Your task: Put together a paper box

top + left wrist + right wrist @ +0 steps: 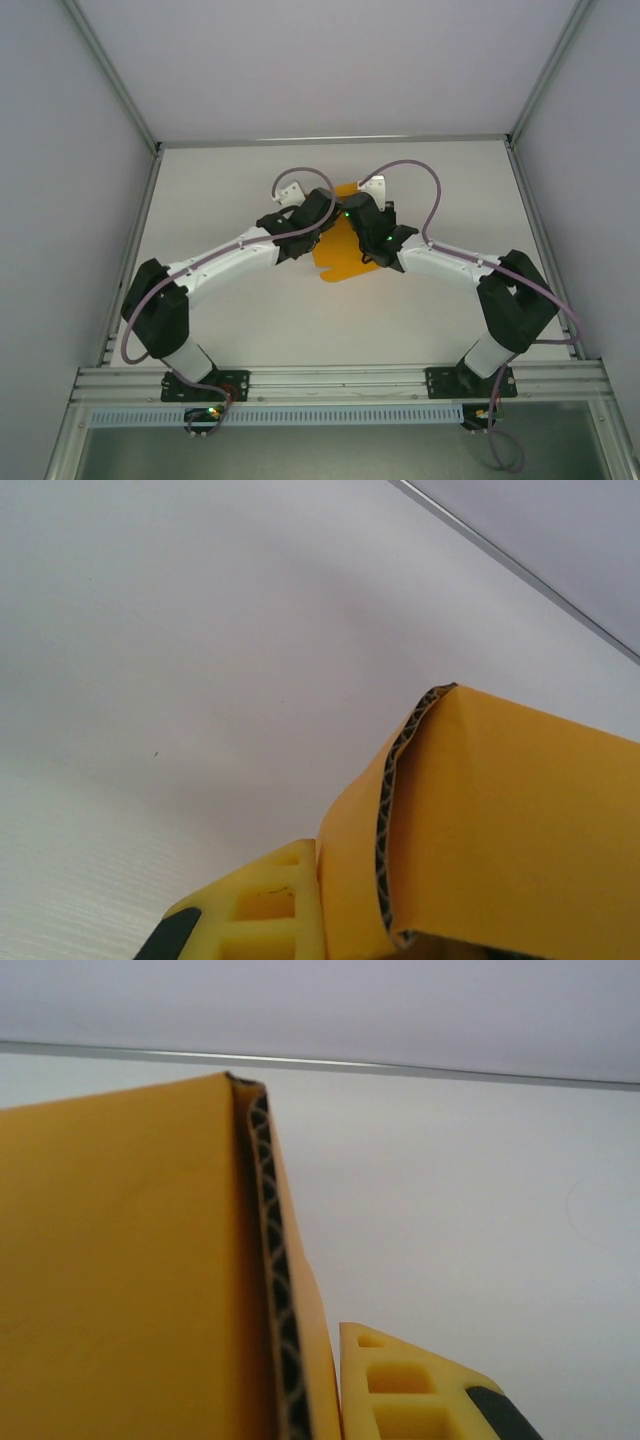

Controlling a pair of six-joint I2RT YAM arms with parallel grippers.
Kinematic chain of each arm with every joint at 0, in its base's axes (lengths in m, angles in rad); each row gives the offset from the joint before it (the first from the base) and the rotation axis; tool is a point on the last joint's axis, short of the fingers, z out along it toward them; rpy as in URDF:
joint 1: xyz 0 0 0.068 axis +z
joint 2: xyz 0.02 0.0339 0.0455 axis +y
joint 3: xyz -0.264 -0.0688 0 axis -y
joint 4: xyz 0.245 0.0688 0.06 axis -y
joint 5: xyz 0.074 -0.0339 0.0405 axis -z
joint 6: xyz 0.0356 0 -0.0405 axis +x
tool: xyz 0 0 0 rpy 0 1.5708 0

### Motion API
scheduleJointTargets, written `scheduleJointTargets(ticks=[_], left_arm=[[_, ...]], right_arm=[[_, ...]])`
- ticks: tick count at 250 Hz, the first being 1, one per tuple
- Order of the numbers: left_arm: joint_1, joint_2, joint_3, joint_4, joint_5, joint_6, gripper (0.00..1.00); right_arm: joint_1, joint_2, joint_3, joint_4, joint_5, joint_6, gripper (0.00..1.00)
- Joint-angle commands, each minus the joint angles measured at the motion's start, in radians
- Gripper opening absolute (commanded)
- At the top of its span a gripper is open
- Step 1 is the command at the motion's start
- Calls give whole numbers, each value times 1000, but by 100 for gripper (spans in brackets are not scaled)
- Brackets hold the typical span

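Observation:
The orange-yellow paper box (340,262) is a folded corrugated card held up at the table's middle, between both wrists. My left gripper (316,224) meets it from the left and my right gripper (364,224) from the right. In the left wrist view a yellow finger (268,900) presses against the card's folded wall (520,820); the other finger is hidden behind the card. In the right wrist view a yellow finger (410,1390) lies flat against the card's outer layer (120,1280), whose fluted edge faces the camera. Both grippers are shut on the card.
The white table (250,320) is enclosed by grey walls with metal frame strips (335,140) at the back and sides. Purple cables (425,180) loop above both wrists. An aluminium rail (340,380) carries the arm bases at the near edge.

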Motion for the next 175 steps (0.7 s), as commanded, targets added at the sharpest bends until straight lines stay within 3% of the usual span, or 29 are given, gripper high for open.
scheduleJointTargets(ticks=[1, 43, 68, 105, 134, 175], left_arm=[[64, -21, -66, -190, -185, -46, 0], [63, -46, -108, -49, -120, 73, 0], [68, -58, -132, 18, -68, 137, 0], [77, -73, -165, 92, -14, 178, 0], [78, -65, -153, 85, -9, 204, 0], [79, -69, -166, 125, 20, 236, 0]], right_arm=[[-131, -10, -51, 125, 206, 6, 12], [-151, -75, -165, 367, -342, -195, 52], [-185, -132, -194, 337, -610, -230, 56], [-208, -216, -226, 282, -888, -283, 90], [-211, -316, -224, 222, -949, -288, 96], [-224, -389, -221, 162, -887, -304, 96]])
